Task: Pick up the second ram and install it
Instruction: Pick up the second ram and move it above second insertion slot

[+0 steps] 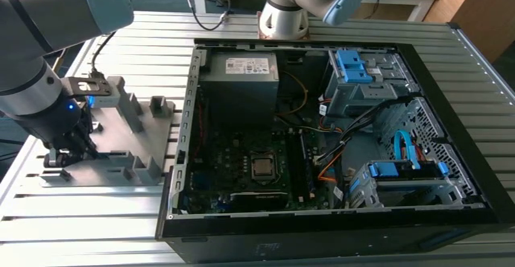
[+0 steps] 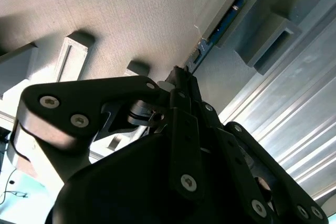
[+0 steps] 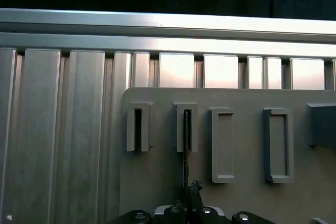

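We see the bench [image 1: 88,225] as bare ribbed aluminium, bright where light strikes its slats. The fixture plate [image 2: 131,19] on it is grey matt plastic, and in the second wrist view we make out a fine woven-looking grain on its face. The tool [image 2: 181,74] is black and matt, with a dull sheen on its links and bright steel screw heads. The second ram [image 2: 221,23] shows a glossy blue-green board edge with small metallic glints. The computer case [image 1: 322,237] looks like black painted sheet metal, with bare grey perforated metal inside and glossy blue plastic latches [image 1: 354,65]. The arm [image 1: 48,26] has a smooth, semi-gloss grey shell.
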{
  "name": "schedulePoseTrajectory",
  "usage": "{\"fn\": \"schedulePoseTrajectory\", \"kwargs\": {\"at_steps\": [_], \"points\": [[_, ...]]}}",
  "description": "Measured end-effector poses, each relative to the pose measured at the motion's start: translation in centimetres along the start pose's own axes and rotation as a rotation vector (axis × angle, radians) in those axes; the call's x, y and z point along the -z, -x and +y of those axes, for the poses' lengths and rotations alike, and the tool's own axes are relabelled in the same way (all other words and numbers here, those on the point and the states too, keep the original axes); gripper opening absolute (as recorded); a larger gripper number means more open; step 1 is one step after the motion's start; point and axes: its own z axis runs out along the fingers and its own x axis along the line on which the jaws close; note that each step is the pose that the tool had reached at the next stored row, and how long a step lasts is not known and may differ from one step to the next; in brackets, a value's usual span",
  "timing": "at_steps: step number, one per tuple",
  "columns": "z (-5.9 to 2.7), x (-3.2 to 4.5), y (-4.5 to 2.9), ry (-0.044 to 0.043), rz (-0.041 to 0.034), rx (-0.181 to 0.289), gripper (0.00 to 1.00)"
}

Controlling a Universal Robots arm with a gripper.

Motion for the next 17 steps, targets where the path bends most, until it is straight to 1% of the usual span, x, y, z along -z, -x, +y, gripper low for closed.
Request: {"fn": "schedulePoseTrajectory", "kwargs": {"at_steps": [5, 17], "points": [[0.01, 0.36, 0.02, 0.0000, 0.0001, 0.000, 0.14], [0.03, 0.84, 0.04, 0.0002, 0.0002, 0.000, 0.14]]}}
